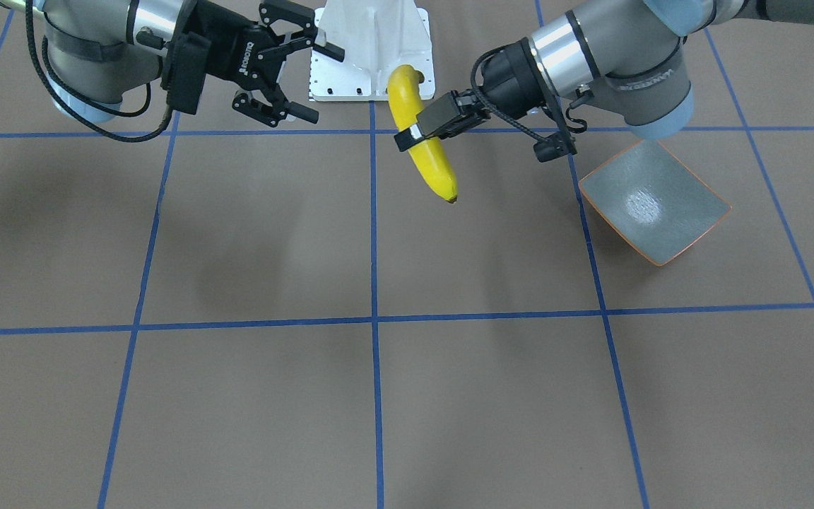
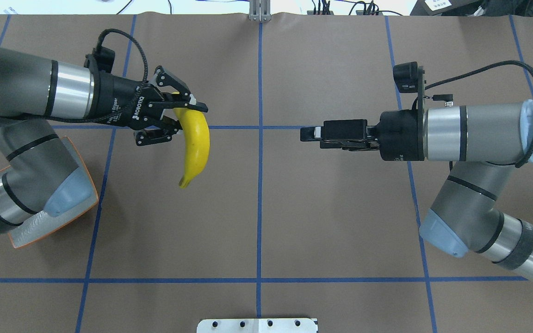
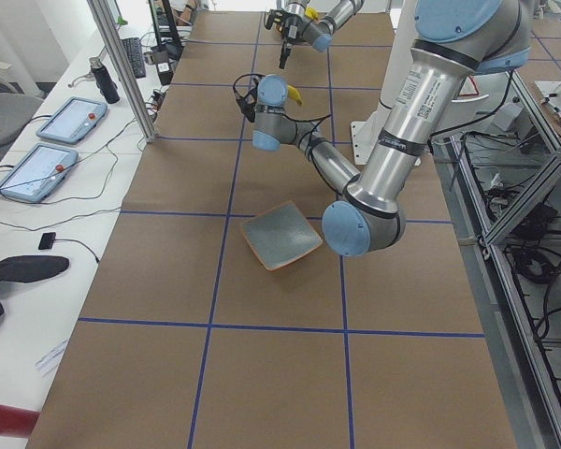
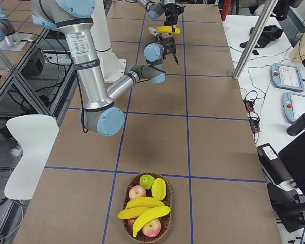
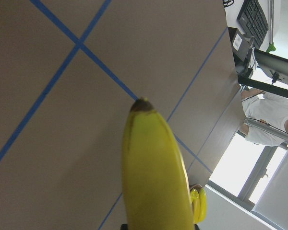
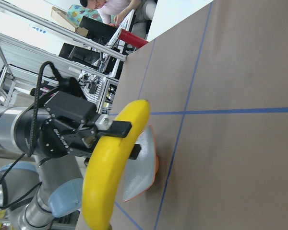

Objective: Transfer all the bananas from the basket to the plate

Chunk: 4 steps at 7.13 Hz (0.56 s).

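Left pincer [image 1: 417, 133] clamped across a banana [image 1: 432, 162], grip above its middle, dark tip pointing toward lower frame in the front view. Banana is in the air, clear of the surface [image 1: 237, 247], near the top centre of that view and just in front of the white mount [image 1: 372, 49]. Overhead view: same banana [image 2: 197, 148] in the upper left quarter, curving down-frame from the left pincer [image 2: 190, 119]. Right pincer [image 1: 322, 81] at upper left of the front view, fingers spread apart, nothing between them; it points toward the banana across a gap. From overhead it shows edge-on, right of centre. Plate [image 1: 661, 184] sits on the surface at right of the front view, below the left arm's elbow and well apart from the held banana; from overhead it is at lower left, mostly covered by that arm. Right side view: basket [image 4: 164, 232] at bottom centre of frame, far from both pincers, with several bananas [image 4: 142, 203] lying across other fruit, red and green. Surface is brown with a blue tape grid.
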Each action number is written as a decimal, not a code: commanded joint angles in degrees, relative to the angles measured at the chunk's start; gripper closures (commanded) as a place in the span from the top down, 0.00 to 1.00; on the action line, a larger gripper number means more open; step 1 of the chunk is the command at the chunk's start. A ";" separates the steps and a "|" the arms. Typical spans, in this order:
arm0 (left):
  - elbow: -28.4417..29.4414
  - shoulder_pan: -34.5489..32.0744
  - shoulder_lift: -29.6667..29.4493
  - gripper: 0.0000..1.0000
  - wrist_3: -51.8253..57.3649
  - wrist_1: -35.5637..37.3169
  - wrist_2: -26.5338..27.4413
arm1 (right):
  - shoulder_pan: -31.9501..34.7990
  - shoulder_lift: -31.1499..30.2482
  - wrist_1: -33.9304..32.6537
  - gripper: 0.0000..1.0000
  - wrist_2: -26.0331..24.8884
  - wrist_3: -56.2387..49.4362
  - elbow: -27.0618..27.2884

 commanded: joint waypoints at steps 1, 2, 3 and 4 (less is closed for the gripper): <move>-0.66 -1.88 10.78 0.00 12.94 0.15 -0.15 | 2.48 -4.54 0.01 1.00 -1.84 -0.80 -1.51; -0.57 -2.85 16.49 0.00 20.60 0.15 -0.15 | 3.79 -6.73 -0.16 1.00 -1.94 -0.80 -2.04; -0.65 -3.46 21.25 0.00 26.07 0.24 -0.15 | 5.55 -8.23 -0.08 1.00 -1.94 -0.80 -2.83; -0.74 -3.73 24.51 0.00 28.74 0.33 -0.07 | 6.96 -9.37 -0.25 1.00 -1.94 -0.80 -3.36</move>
